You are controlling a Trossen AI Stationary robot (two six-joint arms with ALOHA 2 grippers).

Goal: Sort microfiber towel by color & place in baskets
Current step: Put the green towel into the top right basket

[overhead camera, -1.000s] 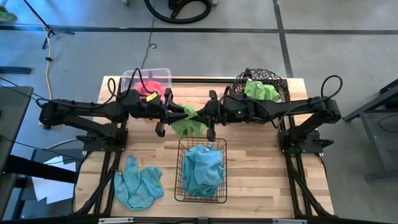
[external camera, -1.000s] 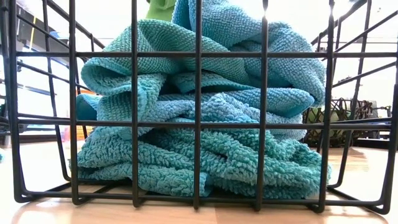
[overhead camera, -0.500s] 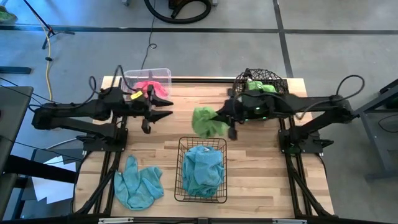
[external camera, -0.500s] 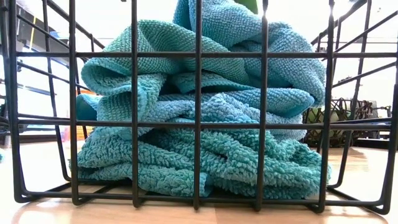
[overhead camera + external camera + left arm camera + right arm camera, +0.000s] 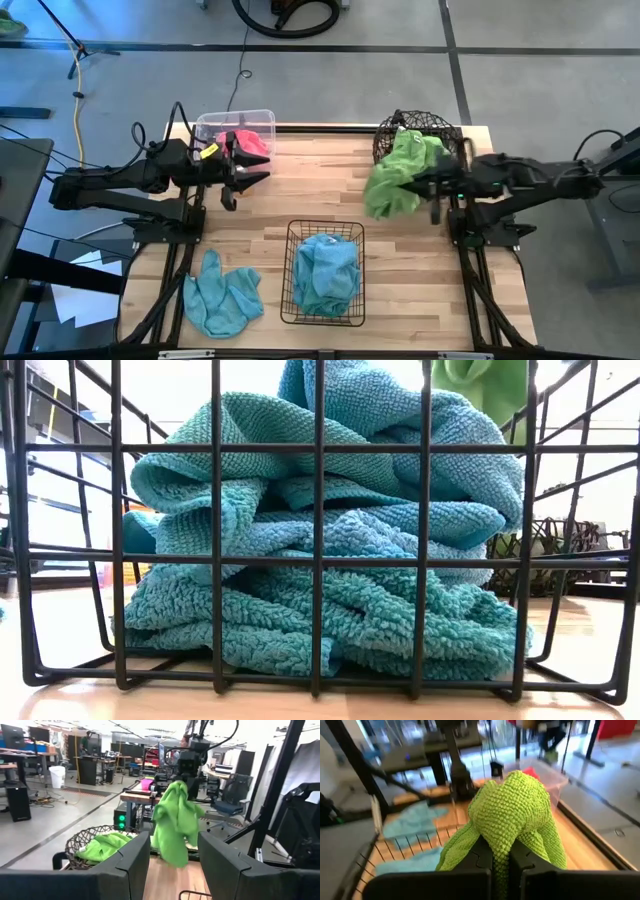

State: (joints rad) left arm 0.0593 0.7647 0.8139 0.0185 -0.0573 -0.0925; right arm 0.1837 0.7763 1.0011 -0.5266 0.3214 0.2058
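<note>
My right gripper (image 5: 425,185) is shut on a lime green towel (image 5: 390,188) and holds it in the air by the table's right side, just near of the round dark wire basket (image 5: 420,135). Another green towel (image 5: 102,845) lies in that basket. My left gripper (image 5: 258,170) stands open with nothing between its fingers, next to the clear tub (image 5: 235,122), which holds a pink towel (image 5: 245,140). A blue towel (image 5: 325,268) fills the black wire-grid basket (image 5: 290,300). A second blue towel (image 5: 222,297) lies on the table at the near left. My right gripper pinches a bunched-up part of the green towel (image 5: 502,845) between its two fingers; how many layers cannot be told. The fingers come from the table's right side, slanting a little down. The towel drapes slack to both sides and hangs below (image 5: 172,837), clear of the table.
Bare wooden table (image 5: 300,190) lies between the two grippers and in front of the round basket. The black basket stands at the near middle. In the low view its wires (image 5: 318,510) and the blue towel fill the picture, with the green towel (image 5: 480,390) above.
Both grippers were on the green towel at the table's middle. My left gripper has let go and drawn back toward the left edge. My right gripper has carried the towel toward the right edge, to beside the round basket; the towel hangs clear of the table.
</note>
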